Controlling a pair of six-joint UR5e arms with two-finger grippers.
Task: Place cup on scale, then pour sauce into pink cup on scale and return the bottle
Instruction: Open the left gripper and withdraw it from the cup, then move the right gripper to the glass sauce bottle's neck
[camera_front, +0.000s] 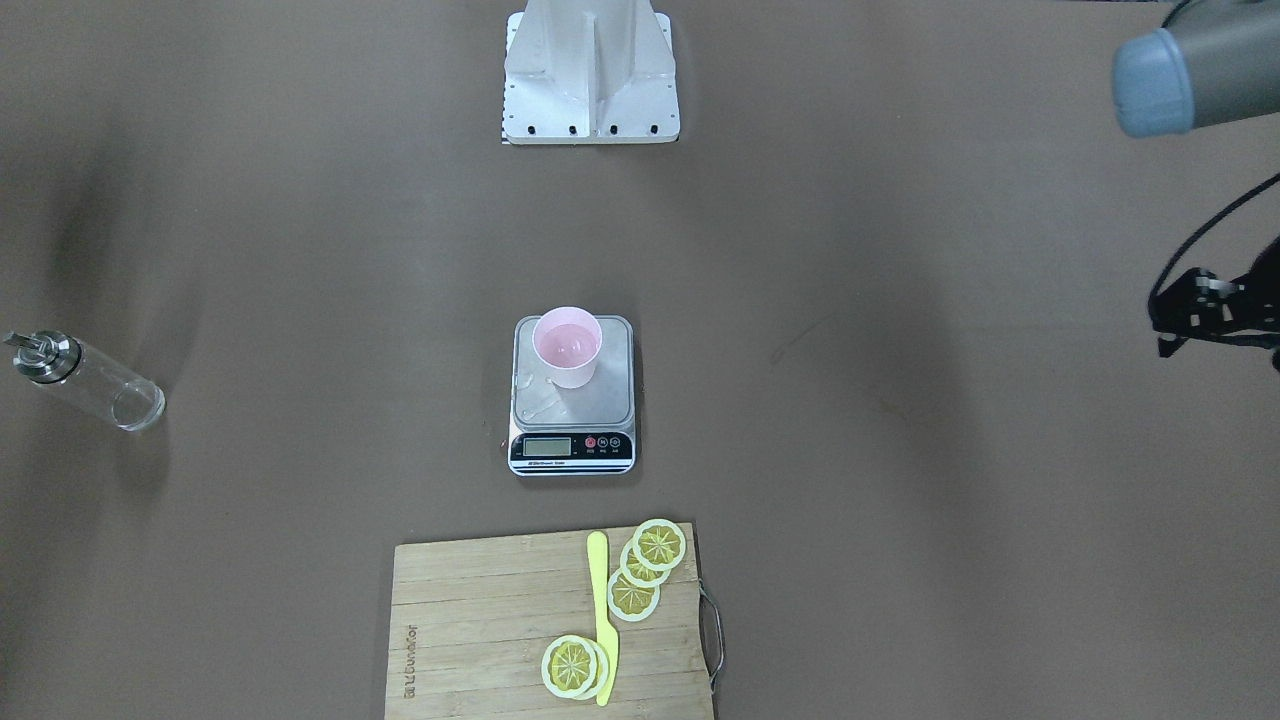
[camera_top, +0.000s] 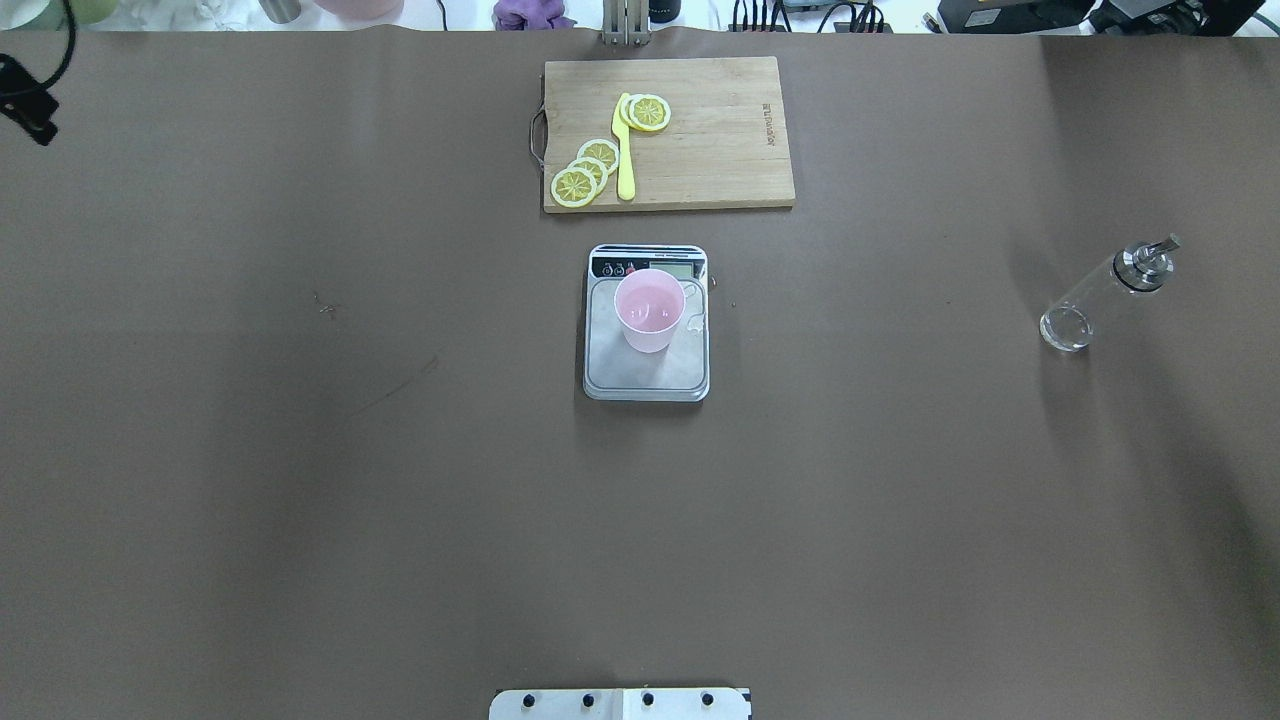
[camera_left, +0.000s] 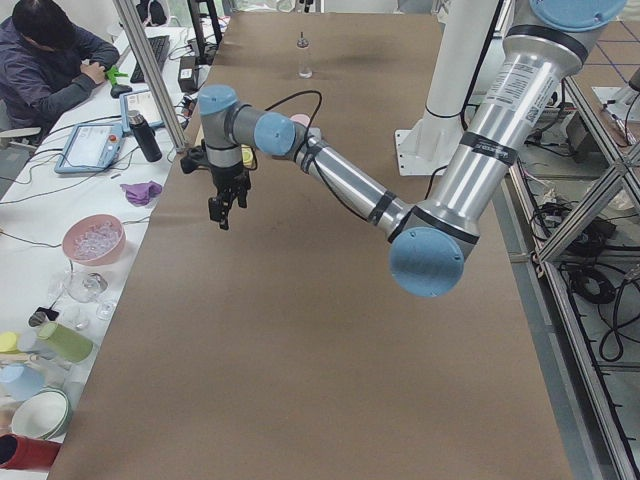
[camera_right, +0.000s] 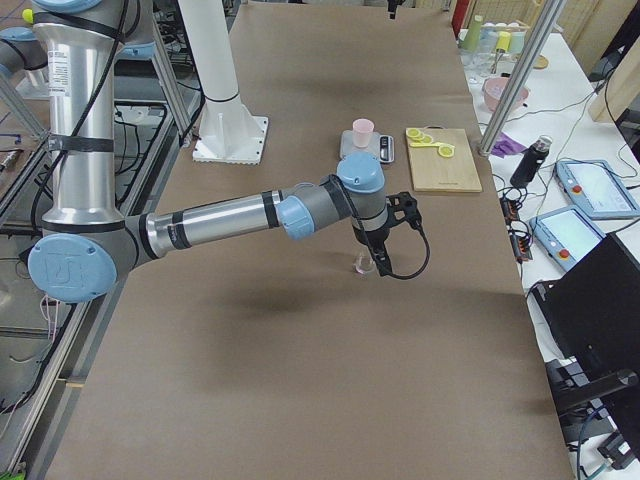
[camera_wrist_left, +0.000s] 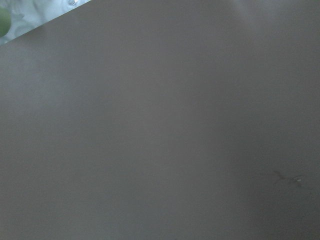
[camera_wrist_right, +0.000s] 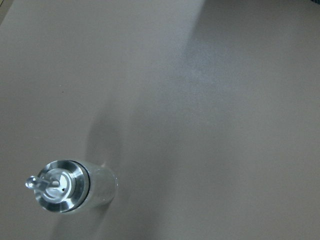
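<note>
Left claw (camera_left: 223, 212) and right claw (camera_right: 377, 265) both hang pointing downward.

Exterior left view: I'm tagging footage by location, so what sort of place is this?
Probably a robotics lab: a large arm over a brown table, a person at a cluttered desk, metal framing.
</note>
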